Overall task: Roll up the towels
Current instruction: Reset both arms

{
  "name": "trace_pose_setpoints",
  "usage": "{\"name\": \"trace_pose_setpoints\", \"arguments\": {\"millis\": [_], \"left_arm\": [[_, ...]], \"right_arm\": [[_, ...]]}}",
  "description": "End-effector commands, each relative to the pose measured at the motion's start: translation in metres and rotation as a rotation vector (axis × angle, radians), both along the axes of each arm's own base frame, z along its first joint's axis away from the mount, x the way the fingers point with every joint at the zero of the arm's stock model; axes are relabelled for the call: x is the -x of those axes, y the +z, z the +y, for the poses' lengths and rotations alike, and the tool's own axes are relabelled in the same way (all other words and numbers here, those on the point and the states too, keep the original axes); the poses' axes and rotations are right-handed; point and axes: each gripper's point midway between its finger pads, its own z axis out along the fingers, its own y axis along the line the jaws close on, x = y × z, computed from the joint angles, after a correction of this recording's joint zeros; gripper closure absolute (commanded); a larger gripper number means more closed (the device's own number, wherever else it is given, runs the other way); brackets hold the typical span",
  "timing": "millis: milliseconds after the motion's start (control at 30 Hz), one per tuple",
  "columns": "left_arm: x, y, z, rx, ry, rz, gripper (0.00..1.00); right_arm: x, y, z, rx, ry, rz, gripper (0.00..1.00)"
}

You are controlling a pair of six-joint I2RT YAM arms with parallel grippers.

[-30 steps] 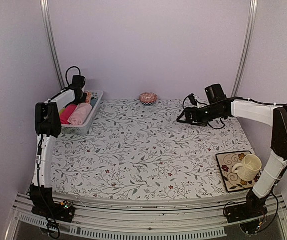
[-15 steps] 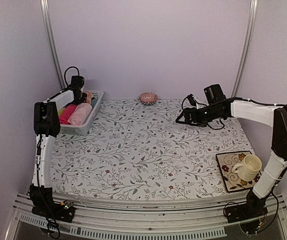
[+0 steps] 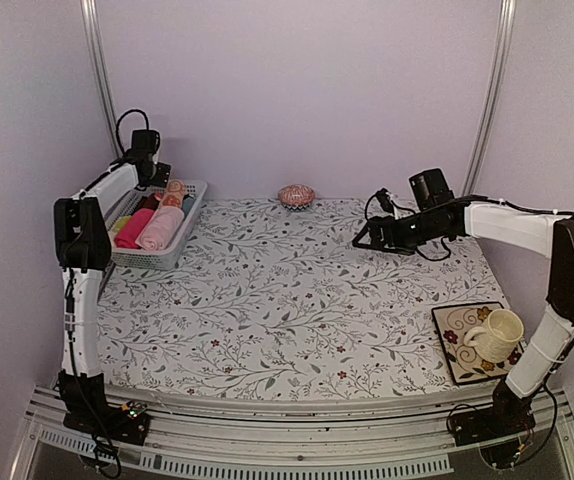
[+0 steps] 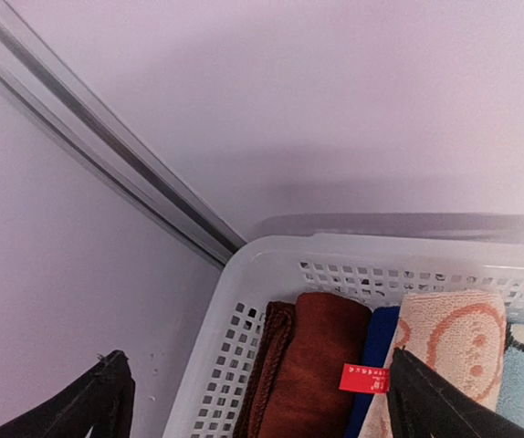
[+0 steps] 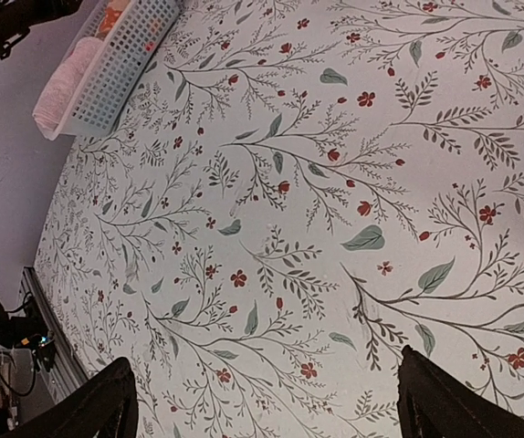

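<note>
A white basket (image 3: 179, 247) stands at the table's far left. The plain light pink towel (image 3: 160, 228) lies rolled in it. The peach-orange patterned towel (image 3: 174, 190) lies rolled at the basket's far end, also seen in the left wrist view as the patterned towel (image 4: 449, 339). My left gripper (image 3: 150, 176) hangs open just above that far end, nothing between its fingers (image 4: 426, 401). My right gripper (image 3: 367, 238) hovers open and empty over the back right of the table, its fingertips (image 5: 422, 383) wide apart above the floral cloth.
The basket (image 4: 244, 265) also holds a magenta roll (image 3: 133, 228), a brown cloth (image 4: 321, 365), a blue one (image 4: 381, 351) and a light blue one (image 4: 522, 383). A pink shell-like dish (image 3: 296, 195) sits at the back wall. A cup (image 3: 495, 335) stands on a patterned tray (image 3: 454, 358) front right.
My left gripper has opened wide and risen up and back from the basket, with the peach towel left lying inside. The right arm has barely moved.
</note>
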Motion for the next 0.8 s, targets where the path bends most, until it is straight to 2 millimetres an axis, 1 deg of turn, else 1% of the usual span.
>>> {"name": "trace_pose_setpoints", "arguments": {"millis": [0,67,100,167,200,267,300,333,367,433,467,533,567,600,667,700,767], "left_arm": [[0.019,0.053,0.006,0.000,0.028,-0.048,0.03],[0.031,0.061,0.000,0.048,0.020,-0.045,0.03],[0.039,0.066,-0.008,0.082,0.003,-0.047,0.03],[0.055,0.068,-0.034,0.152,-0.063,-0.040,0.03],[0.064,0.070,-0.050,0.181,-0.104,-0.042,0.03],[0.084,0.068,-0.091,0.229,-0.214,-0.031,0.03],[0.098,0.074,-0.110,0.251,-0.265,-0.050,0.03],[0.117,0.069,-0.129,0.280,-0.321,-0.038,0.03],[0.130,0.066,-0.148,0.324,-0.381,-0.034,0.03],[0.160,0.054,-0.176,0.435,-0.471,-0.022,0.03],[0.175,0.052,-0.187,0.494,-0.512,-0.029,0.04],[0.206,0.043,-0.201,0.596,-0.570,-0.040,0.03],[0.221,0.040,-0.203,0.614,-0.587,-0.056,0.03],[0.236,0.035,-0.202,0.606,-0.586,-0.073,0.03],[0.262,0.034,-0.198,0.582,-0.592,-0.126,0.03],[0.273,0.035,-0.196,0.573,-0.595,-0.151,0.03],[0.293,0.035,-0.192,0.559,-0.614,-0.190,0.03]], "right_arm": [[-0.006,0.020,-0.007,0.042,-0.026,-0.077,0.01],[-0.016,0.024,-0.020,0.116,-0.081,-0.130,0.01],[-0.020,0.027,-0.028,0.151,-0.109,-0.161,0.01],[-0.029,0.033,-0.044,0.216,-0.168,-0.229,0.01],[-0.033,0.038,-0.051,0.232,-0.184,-0.267,0.01],[-0.038,0.053,-0.064,0.229,-0.226,-0.344,0.01],[-0.038,0.053,-0.071,0.229,-0.245,-0.368,0.01],[-0.038,0.058,-0.079,0.228,-0.272,-0.396,0.01],[-0.039,0.064,-0.084,0.229,-0.294,-0.429,0.01],[-0.038,0.075,-0.098,0.254,-0.342,-0.502,0.01],[-0.037,0.080,-0.105,0.266,-0.363,-0.533,0.01],[-0.032,0.089,-0.119,0.298,-0.401,-0.597,0.01],[-0.028,0.091,-0.126,0.311,-0.418,-0.619,0.01],[-0.022,0.096,-0.132,0.318,-0.438,-0.646,0.01],[-0.010,0.101,-0.145,0.345,-0.467,-0.691,0.01],[-0.004,0.106,-0.150,0.340,-0.478,-0.716,0.01],[0.010,0.109,-0.158,0.336,-0.502,-0.756,0.01]]}}
